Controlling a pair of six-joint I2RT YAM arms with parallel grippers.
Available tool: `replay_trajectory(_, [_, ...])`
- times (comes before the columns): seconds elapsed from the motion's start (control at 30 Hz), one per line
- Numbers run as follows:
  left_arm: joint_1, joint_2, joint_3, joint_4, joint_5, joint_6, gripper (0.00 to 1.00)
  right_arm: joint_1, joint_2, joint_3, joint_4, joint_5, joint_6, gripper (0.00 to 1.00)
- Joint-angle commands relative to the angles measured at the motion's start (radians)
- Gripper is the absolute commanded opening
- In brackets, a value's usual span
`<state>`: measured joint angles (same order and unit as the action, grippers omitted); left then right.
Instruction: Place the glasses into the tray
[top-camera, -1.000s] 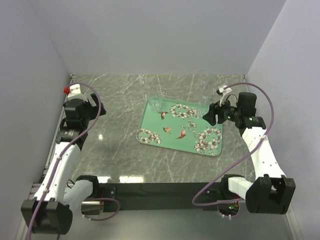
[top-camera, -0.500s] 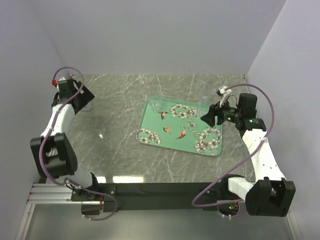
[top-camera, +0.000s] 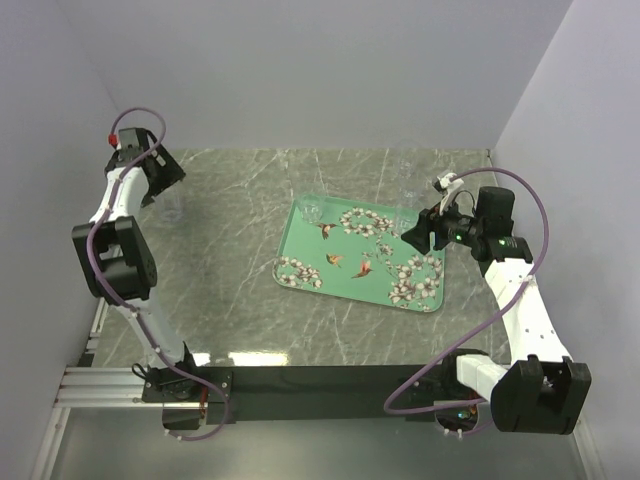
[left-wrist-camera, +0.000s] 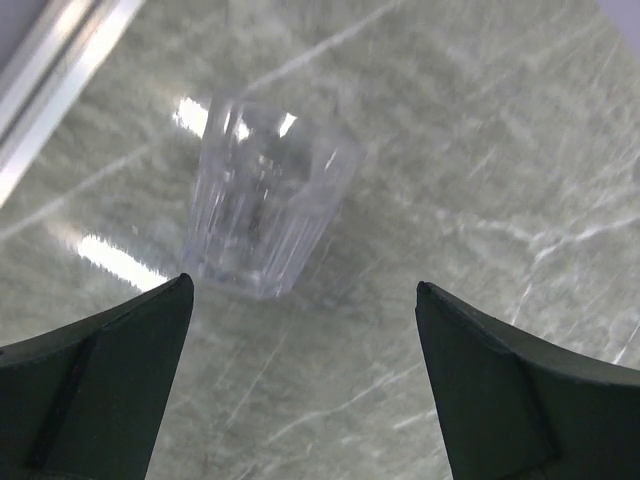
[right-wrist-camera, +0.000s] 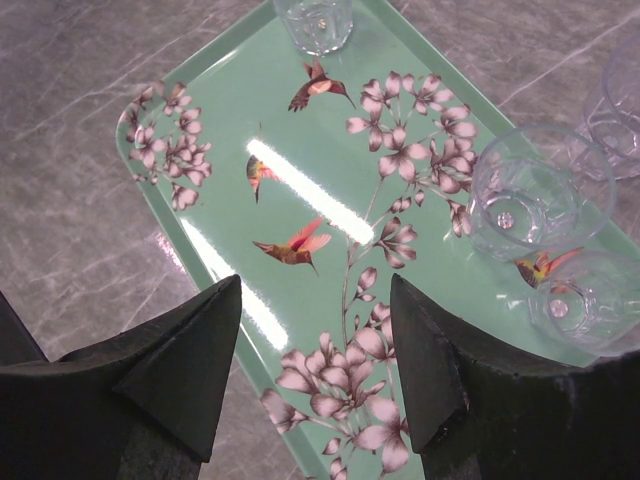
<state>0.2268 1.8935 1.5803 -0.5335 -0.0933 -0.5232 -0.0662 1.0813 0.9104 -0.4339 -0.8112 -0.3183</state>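
The mint-green tray (top-camera: 340, 245) with blossoms and birds lies right of the table's middle. One clear glass (top-camera: 312, 210) stands in its back left corner, also seen at the top of the right wrist view as a glass (right-wrist-camera: 315, 20). Two more glasses (right-wrist-camera: 520, 195) (right-wrist-camera: 590, 300) stand in the tray's right end. My right gripper (right-wrist-camera: 317, 280) hovers open above the tray (right-wrist-camera: 250, 110), holding nothing. At the far left, my left gripper (left-wrist-camera: 302, 285) hangs wide open over the table, just short of a ribbed glass (left-wrist-camera: 265, 210) standing there.
Another glass (right-wrist-camera: 622, 105) stands on the marble just beyond the tray's far rim. A metal rail (left-wrist-camera: 50, 70) runs along the table's left edge close to the left glass. Walls close in the table on the left, back and right.
My left arm has come lower at the far left back of the table, above the glass there. The right gripper has hardly moved over the tray.
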Motion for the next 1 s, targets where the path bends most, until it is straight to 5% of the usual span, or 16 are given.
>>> replay_trajectory(0.0, [0.008,0.048,0.148,-0.062,-0.039,0.035,0.99,-0.007,-0.02,-0.002,0.029,-0.019,-0.001,0.68])
replay_trajectory(0.23, [0.029,0.185,0.328,-0.189,-0.079,-0.049,0.99,-0.009,-0.018,-0.002,0.03,-0.013,-0.002,0.68])
replay_trajectory(0.57, [0.062,0.269,0.452,-0.285,-0.066,-0.356,0.99,-0.007,-0.014,-0.002,0.029,-0.011,-0.005,0.68])
replay_trajectory(0.97, [0.063,0.386,0.59,-0.395,-0.042,-0.386,0.99,-0.007,-0.017,-0.004,0.03,-0.003,-0.007,0.68])
